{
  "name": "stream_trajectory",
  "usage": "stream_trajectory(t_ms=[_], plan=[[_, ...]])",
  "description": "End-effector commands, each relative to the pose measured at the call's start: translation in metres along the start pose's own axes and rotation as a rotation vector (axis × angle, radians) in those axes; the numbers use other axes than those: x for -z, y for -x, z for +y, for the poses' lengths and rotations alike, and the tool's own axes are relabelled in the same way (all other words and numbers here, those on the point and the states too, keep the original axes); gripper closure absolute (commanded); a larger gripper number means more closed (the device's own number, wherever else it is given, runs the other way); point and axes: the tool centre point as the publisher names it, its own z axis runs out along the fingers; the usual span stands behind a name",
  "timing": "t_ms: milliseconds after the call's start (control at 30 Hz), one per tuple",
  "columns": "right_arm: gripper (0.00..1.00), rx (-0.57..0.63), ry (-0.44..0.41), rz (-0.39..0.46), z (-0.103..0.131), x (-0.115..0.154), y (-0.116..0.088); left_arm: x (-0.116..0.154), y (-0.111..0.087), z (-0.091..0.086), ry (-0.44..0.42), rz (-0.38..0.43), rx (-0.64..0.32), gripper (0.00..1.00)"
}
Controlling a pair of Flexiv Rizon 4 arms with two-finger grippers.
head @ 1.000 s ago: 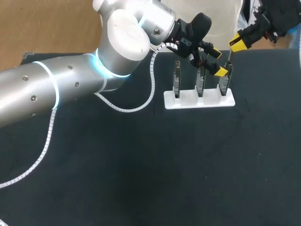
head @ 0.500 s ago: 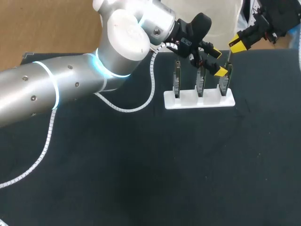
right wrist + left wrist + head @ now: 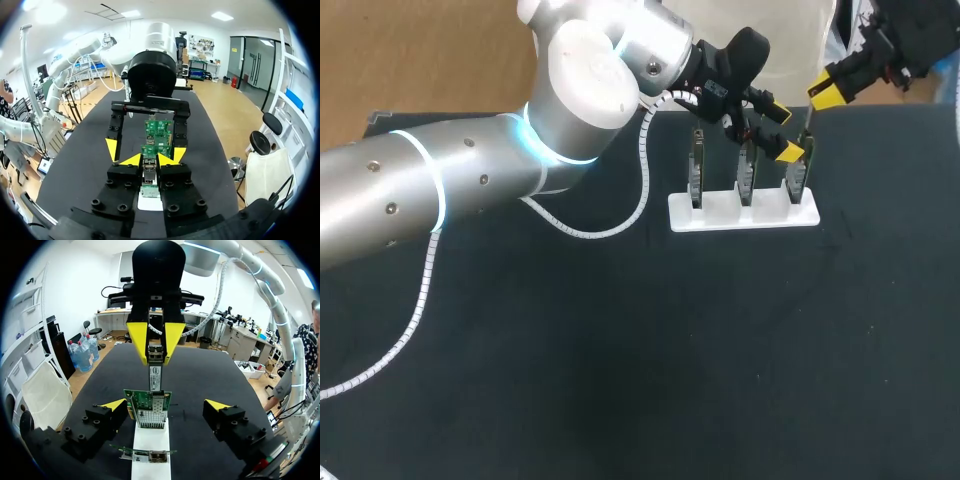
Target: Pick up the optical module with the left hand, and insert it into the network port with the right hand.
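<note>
In the left wrist view my right gripper point(image 3: 155, 342) hangs above the farther green network card point(image 3: 147, 409), shut on the slim optical module point(image 3: 155, 375). The module's lower end sits at the port on the card's top edge. My left gripper point(image 3: 166, 405) is open wide, one yellow tip on either side of that card and touching nothing. In the head view the left gripper point(image 3: 783, 131) straddles the rightmost card point(image 3: 797, 178), and the right gripper point(image 3: 825, 93) holds the module point(image 3: 807, 125) above it. In the right wrist view its gripper point(image 3: 149, 160) pinches the module point(image 3: 149, 179).
A white stand point(image 3: 743, 212) at the far middle of the black table holds three upright cards in a row. The left arm's white spiral cable point(image 3: 638, 190) loops down beside the stand's left end. Bare black tabletop point(image 3: 700, 350) spreads out in front.
</note>
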Motion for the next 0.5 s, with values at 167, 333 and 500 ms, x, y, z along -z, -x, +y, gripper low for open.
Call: stream_trajectory(t_ms=[167,333,500], plan=[[1.0,0.006,-0.003,0.002,0.0045,-0.0008,0.001,-0.0002,0.0017,0.0015,-0.002,0.008,0.003,0.0],[1.0,0.008,0.0,0.001,0.0043,-0.0014,0.0013,-0.0002,0.0017,0.0015,-0.002,0.008,0.003,0.0],[1.0,0.01,0.003,0.006,0.0033,-0.0011,0.0024,-0.0002,0.0017,0.0015,-0.002,0.008,0.003,0.0]])
